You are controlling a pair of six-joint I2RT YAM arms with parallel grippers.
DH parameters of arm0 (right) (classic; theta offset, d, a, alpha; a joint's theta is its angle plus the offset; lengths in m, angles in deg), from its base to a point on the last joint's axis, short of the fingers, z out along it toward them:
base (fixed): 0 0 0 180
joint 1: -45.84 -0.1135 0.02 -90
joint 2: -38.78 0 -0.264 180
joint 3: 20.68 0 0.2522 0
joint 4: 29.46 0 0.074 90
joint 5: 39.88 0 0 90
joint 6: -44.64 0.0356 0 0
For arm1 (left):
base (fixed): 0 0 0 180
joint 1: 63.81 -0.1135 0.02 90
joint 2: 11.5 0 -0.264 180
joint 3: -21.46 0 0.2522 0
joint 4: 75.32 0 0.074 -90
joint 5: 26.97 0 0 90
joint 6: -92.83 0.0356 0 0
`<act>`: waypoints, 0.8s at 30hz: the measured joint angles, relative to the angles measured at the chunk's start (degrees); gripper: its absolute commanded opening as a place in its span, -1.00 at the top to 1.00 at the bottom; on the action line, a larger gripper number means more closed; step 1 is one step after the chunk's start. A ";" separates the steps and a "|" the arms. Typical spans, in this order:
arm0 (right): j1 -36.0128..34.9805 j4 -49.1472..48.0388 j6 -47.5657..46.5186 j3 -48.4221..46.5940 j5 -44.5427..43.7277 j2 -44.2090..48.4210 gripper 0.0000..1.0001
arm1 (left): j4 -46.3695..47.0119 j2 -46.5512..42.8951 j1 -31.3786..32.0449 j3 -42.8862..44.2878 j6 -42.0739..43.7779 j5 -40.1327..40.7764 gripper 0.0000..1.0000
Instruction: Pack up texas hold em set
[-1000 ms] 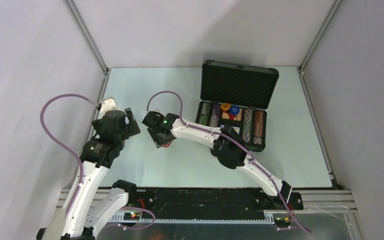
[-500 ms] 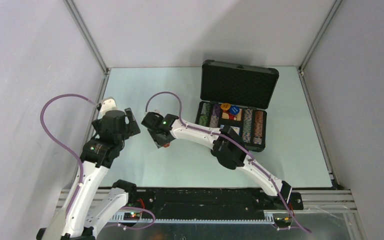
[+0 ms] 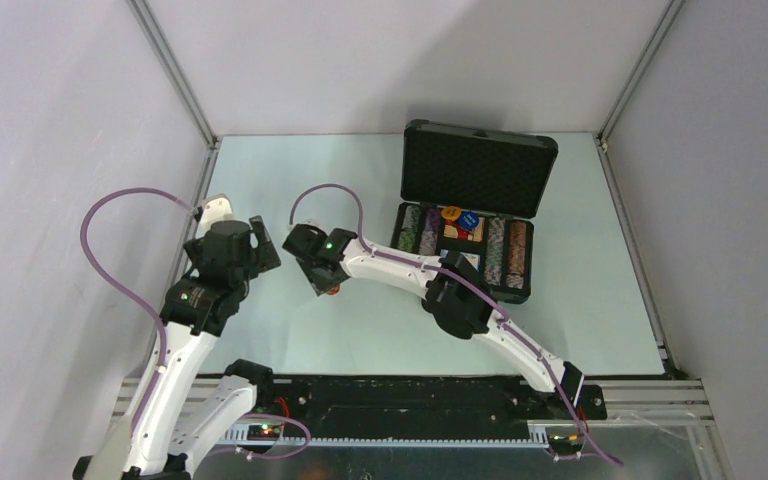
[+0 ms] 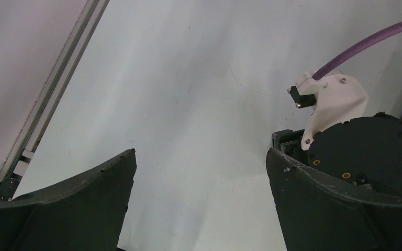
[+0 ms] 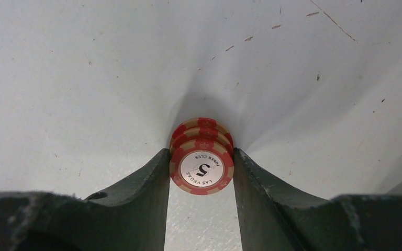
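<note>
The case (image 3: 516, 290) sits open at the far right of the table (image 3: 290, 180), its lid (image 3: 478, 170) standing upright with the foam lining facing me. In the lower half I count chip rows (image 3: 506, 252) lying on edge along the left and right sides. The middle compartment holds an orange round piece (image 3: 450, 213) and a blue piece (image 3: 470, 218) on top of something reddish (too small from the overhead view for me to say more).

Well left of the case, out on the bare table, my right gripper (image 5: 201, 157) is down over the red-and-white chips (image 5: 201, 170). It's a short stack, the top one printed with a 5. One finger presses against each side of the stack, which rests on the tabletop.

My left gripper (image 4: 199, 157) hangs near the left wall with its jaws spread wide and nothing between them.
</note>
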 measured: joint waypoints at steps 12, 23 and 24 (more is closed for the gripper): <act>0.52 -3.43 -2.19 3.15 0.68 1.57 0.71 | -0.02 0.00 -0.02 0.00 0.00 0.00 -0.97; 0.92 -3.80 -2.95 4.72 0.90 2.60 0.76 | 0.00 0.00 -0.02 0.00 0.00 0.00 -0.97; 0.92 -3.76 -2.99 4.72 0.90 2.69 0.76 | 0.00 0.00 -0.02 0.00 0.00 0.00 -0.97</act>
